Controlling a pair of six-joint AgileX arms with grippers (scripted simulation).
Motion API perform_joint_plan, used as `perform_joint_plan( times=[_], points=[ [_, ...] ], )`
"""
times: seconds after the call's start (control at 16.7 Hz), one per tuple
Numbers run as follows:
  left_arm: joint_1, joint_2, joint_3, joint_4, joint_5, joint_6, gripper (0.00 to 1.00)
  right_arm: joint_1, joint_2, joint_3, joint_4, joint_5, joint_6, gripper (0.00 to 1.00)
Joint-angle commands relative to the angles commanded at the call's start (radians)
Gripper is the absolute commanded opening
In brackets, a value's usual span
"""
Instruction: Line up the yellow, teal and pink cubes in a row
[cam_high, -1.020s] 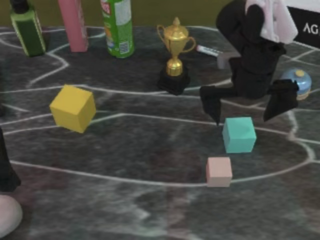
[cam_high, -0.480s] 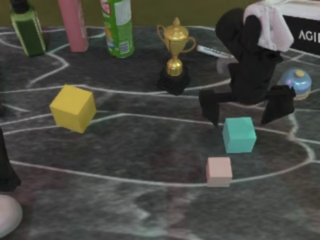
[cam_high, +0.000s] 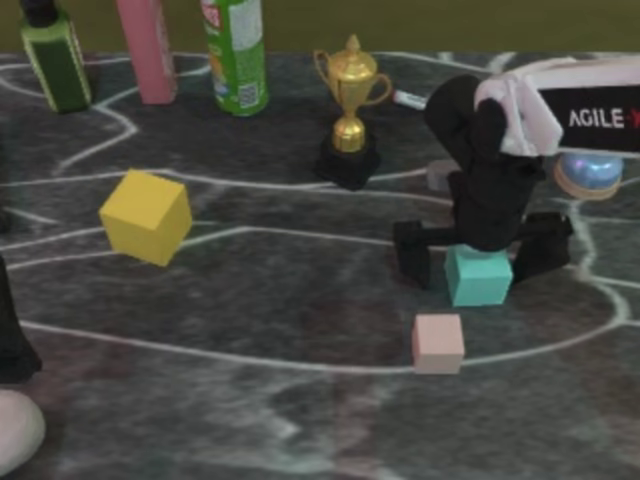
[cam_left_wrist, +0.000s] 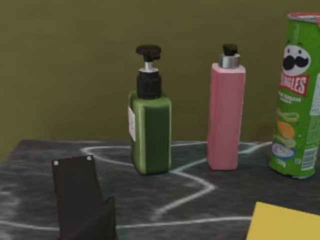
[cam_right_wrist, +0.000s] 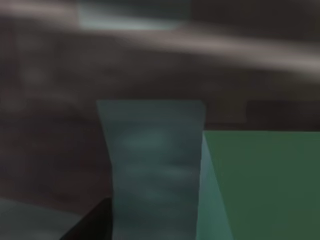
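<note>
Right gripper (cam_high: 482, 255) has dropped in the last second: it was hovering above and behind the teal cube (cam_high: 479, 277), now its two dark fingers straddle it, one on each side, wrist right over the cube's back edge. Jaws look spread wider than the cube, not yet clenched. The right wrist view is very close in and shows the teal cube (cam_right_wrist: 155, 165) only in the lower right of the frame, but contact with the pads is hard to confirm there, so treat "no grip yet" as likely, not certain.

The teal cube sits where it was, right of centre on the table (cam_high: 280, 420), flat on the surface. The pink cube (cam_high: 438, 343) is just in front of it, close but apart. The yellow cube (cam_high: 146, 216) is well apart on the left side, turned slightly askew; neither has shifted.

Left arm is parked at the left edge; its gripper finger (cam_left_wrist: 82, 200) shows in the left wrist view, open or not I cannot tell.

For the task: no row yet, this is the approach to the first pick. Next step is probably closing on teal.
</note>
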Motion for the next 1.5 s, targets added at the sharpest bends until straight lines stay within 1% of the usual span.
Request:
perform_joint_plan(
  times=[0.18,0.96,1.02,1.44,1.5],
  points=[
    [0.000,0.000,0.000,0.000,0.000,0.000,1.00,0.000,0.000,0.000,0.000,0.000,0.000,1.00],
    [0.000,0.000,0.000,0.000,0.000,0.000,1.00,0.000,0.000,0.000,0.000,0.000,0.000,0.02],
    [0.000,0.000,0.000,0.000,0.000,0.000,1.00,0.000,0.000,0.000,0.000,0.000,0.000,0.00],
    [0.000,0.000,0.000,0.000,0.000,0.000,1.00,0.000,0.000,0.000,0.000,0.000,0.000,0.00],
    [0.000,0.000,0.000,0.000,0.000,0.000,1.00,0.001,-0.022,0.004,-0.009,0.006,-0.004,0.00]
  ],
)
